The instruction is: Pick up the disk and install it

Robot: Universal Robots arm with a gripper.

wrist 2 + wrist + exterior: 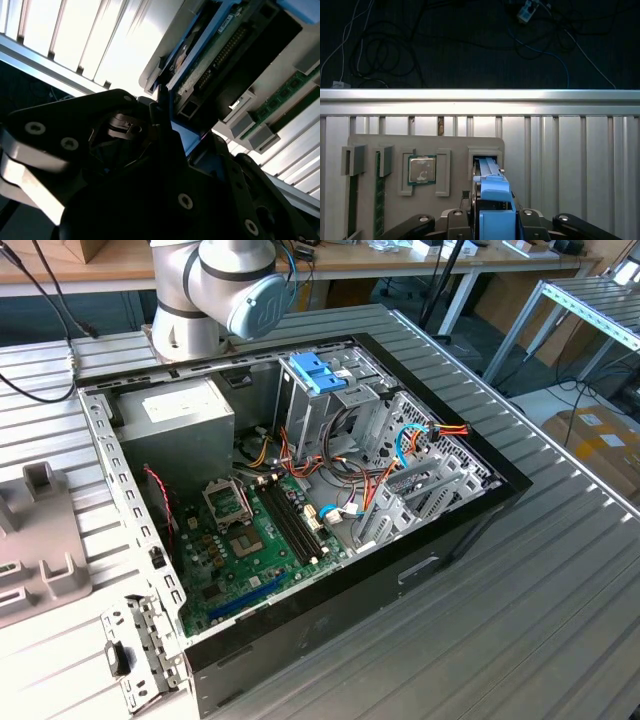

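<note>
Disk (495, 192) stands on edge in a slot of the grey parts tray (455, 150), with its blue end tab nearest the gripper (495, 212), which straddles that tab. The jaws are drawn in narrow against the carrier's two sides and seem to clamp it, though the contact itself lies in shadow in both wrist views. Off to one side of the gripper, the same tray holds a processor chip (422, 170) in a square recess. Farther out that way, memory sticks (379, 200) sit in narrow slots. The tray rests on the ribbed metal table (570, 150). In the exterior view an open computer case (450, 530) lies on that table, a motherboard (250, 540) on its floor and blue carriers (318, 372) seated in its drive cage.
</note>
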